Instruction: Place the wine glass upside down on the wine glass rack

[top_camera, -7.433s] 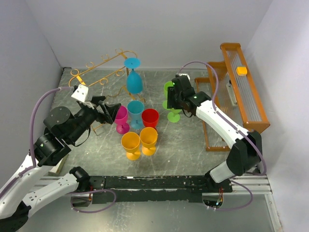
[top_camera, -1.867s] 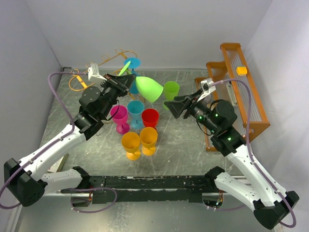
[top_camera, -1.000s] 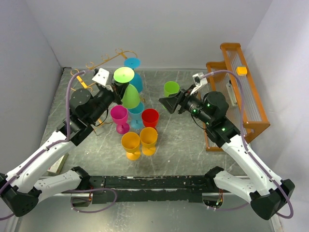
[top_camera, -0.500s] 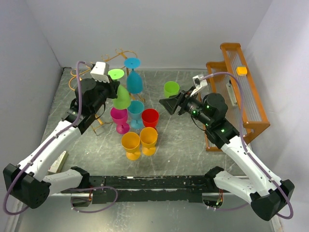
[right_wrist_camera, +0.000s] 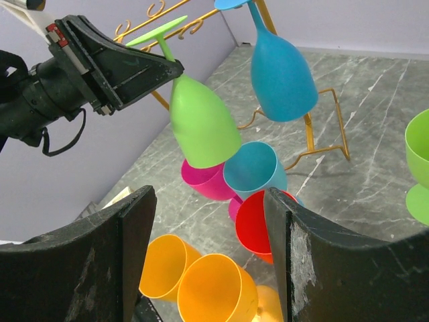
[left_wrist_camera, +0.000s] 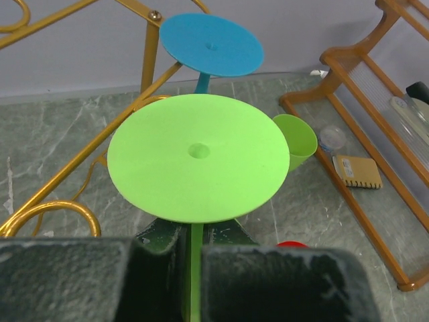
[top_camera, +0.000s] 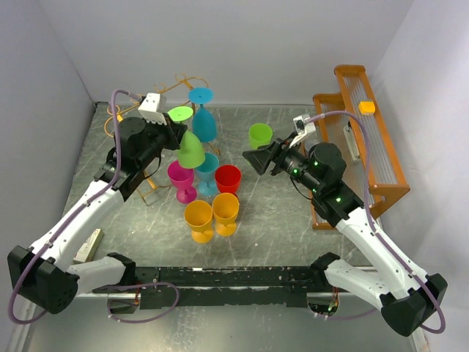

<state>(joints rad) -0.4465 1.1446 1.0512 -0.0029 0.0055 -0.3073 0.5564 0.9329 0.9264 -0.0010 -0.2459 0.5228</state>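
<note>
Now inverted | glass (left_wrist_camera: 199, 155) went from standing upright to bowl-down, foot up, so it looks ready to hang | left end effector (left_wrist_camera: 191, 248) narrow, clamped on its stem | rack (left_wrist_camera: 150, 47) rails just ahead, blue glass (left_wrist_camera: 211, 44) hanging beyond | right end effector (top_camera: 256, 158) wide, empty, well apart.

A red glass (top_camera: 228, 178) stands just beside a teal glass (top_camera: 206, 166).

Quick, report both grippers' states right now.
Left gripper: shut on the green wine glass, held upside down.
Right gripper: open, holding nothing.
</note>
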